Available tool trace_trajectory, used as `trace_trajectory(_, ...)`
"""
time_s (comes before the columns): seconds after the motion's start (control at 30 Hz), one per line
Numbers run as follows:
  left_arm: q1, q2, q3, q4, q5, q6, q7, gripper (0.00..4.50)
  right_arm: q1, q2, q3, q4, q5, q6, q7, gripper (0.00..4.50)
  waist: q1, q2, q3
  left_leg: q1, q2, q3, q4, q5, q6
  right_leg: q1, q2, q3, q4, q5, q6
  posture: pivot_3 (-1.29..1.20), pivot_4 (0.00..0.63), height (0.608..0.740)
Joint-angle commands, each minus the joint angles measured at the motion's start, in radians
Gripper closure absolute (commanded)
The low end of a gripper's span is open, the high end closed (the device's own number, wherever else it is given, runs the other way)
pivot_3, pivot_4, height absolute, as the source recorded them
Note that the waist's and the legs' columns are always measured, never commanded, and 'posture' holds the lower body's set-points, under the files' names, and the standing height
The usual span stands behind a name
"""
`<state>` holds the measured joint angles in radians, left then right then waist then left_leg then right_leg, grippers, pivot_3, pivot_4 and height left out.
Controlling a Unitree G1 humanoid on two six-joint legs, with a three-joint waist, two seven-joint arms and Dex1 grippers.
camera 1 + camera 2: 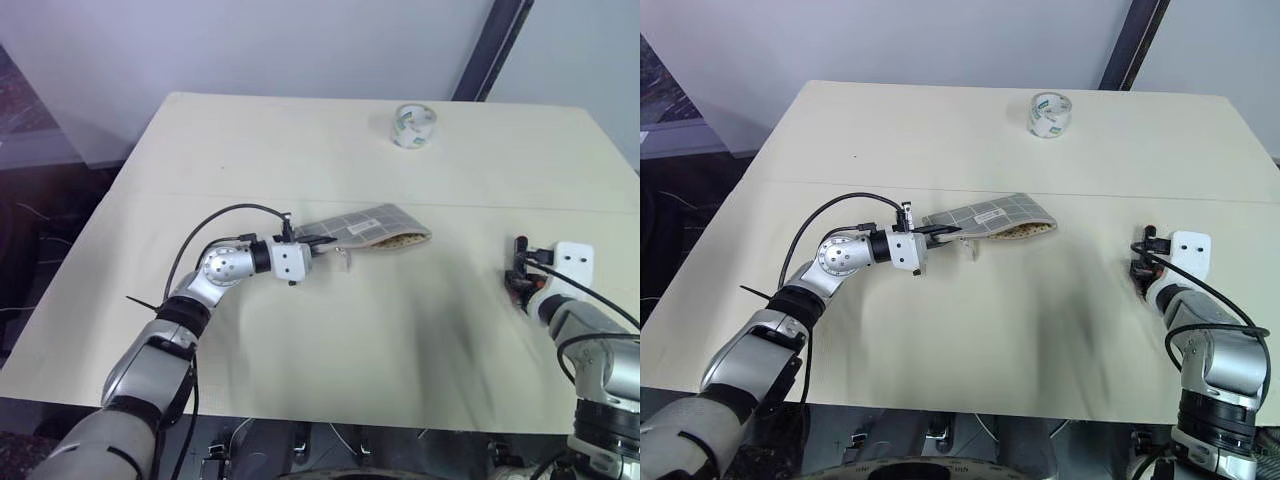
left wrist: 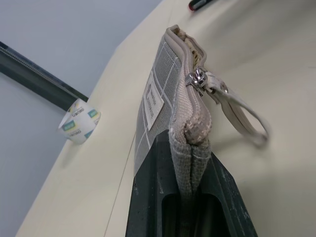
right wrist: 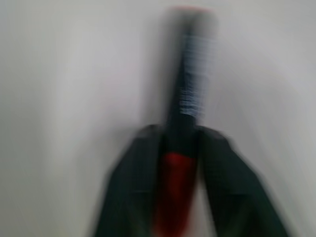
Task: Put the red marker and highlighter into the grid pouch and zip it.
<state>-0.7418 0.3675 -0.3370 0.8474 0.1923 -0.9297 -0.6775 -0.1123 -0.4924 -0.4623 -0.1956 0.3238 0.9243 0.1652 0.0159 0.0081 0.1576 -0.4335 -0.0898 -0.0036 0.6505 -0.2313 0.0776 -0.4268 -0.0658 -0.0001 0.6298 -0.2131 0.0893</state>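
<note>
Two black-fingered grippers over a pale cream table [image 1: 330,330]. Left gripper [image 1: 318,240], pointing level toward the robot's right, fingers pinched tight on one short end of the grid pouch [image 1: 375,226]. Pouch held up on edge just above the tabletop, long axis running left to right, free end pointing toward the robot's right. Grey fabric with white grid lines; at that free end, mouth gaping, a speckled tan lining showing inside. Metal zipper pull [image 2: 197,78] sitting close to the gripped end, with a pale loop tab [image 2: 244,114] hanging from it. Small white label [image 2: 153,100] on the pouch's flat side, printed with dark lines of text too small to read.

Right gripper [image 1: 519,272] low at the table's right side, about midway between the front and far edges and well apart from the pouch. Fingers drawn narrow around the red marker [image 3: 190,94], red end between the fingers, black barrel reaching out past the fingertips along the gripper's own line, away from the robot. Pale bands of print on the barrel, blurred and unreadable. Whether the marker is touching the table: cannot tell.

Roll of clear tape [image 1: 415,125] standing near the table's far edge, well apart from both grippers, with green-and-white printed wrap, wording not legible.
</note>
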Motion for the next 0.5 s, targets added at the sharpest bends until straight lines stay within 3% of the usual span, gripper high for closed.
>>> trace_trajectory(0.03,-0.007,-0.005,0.015,-0.034,-0.012,-0.008,0.006,4.5,0.013,-0.084,0.038,-0.109,-0.016,-0.203,0.134,4.16,-0.002,0.001,0.0,0.0,0.0,0.0,0.0,0.0,0.0,0.0,0.0,0.0,0.0,0.0,0.0,0.0,0.15,0.74)
trace_trajectory(0.2,-0.02,-0.012,0.013,-0.019,-0.014,-0.013,0.001,4.5,0.137,-0.215,0.134,-0.247,-0.045,-0.529,0.425,4.16,-0.003,0.0,0.001,0.0,0.0,0.0,0.0,0.0,0.001,0.001,0.001,0.0,0.0,0.0,0.001,0.0,0.15,0.74)
trace_trajectory(0.33,-0.031,-0.019,0.012,-0.008,-0.013,-0.018,-0.002,4.5,0.202,-0.263,0.175,-0.276,-0.067,-0.626,0.501,4.16,-0.001,0.0,0.001,0.0,0.001,-0.002,0.0,0.0,0.001,0.001,0.002,-0.002,0.0,0.0,0.001,0.0,0.15,0.74)
trace_trajectory(0.5,-0.04,-0.028,0.011,0.002,-0.012,-0.02,-0.003,4.5,0.251,-0.357,0.262,-0.204,-0.246,-0.768,0.536,4.16,-0.002,-0.001,0.001,0.0,0.0,-0.001,0.004,-0.001,0.001,0.002,0.0,-0.001,-0.002,-0.002,-0.002,0.0,0.15,0.74)
